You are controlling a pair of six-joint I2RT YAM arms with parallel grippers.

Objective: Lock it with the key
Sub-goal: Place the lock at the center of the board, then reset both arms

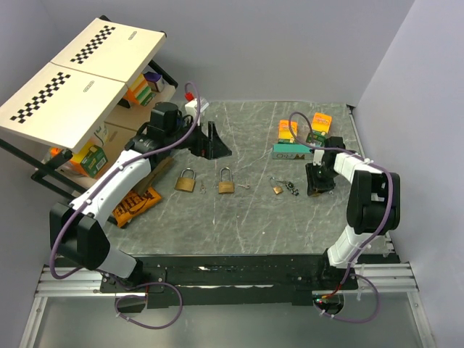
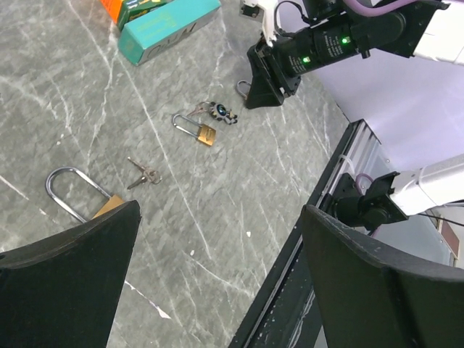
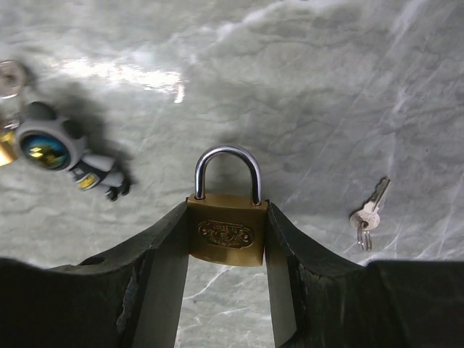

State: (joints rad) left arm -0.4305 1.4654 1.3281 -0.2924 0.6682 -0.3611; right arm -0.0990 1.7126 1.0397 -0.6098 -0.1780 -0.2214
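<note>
The key [image 1: 245, 185] [image 2: 145, 174], a small bunch on a ring, lies loose on the grey worktop [image 1: 254, 225], between a middle padlock [image 1: 226, 181] and a smaller padlock [image 1: 277, 189] [image 2: 201, 131] with an astronaut keyring [image 1: 291, 187] [image 3: 61, 152] just beside it. Neither hand touches it. The right hand [image 1: 317, 181] [image 3: 227, 212] is clamped on another brass padlock [image 3: 227, 233], shackle closed; a second pair of small keys [image 3: 368, 214] lies nearby. The left hand [image 1: 210, 141] [image 2: 217, 239] is well apart, its fingers wide and empty.
</note>
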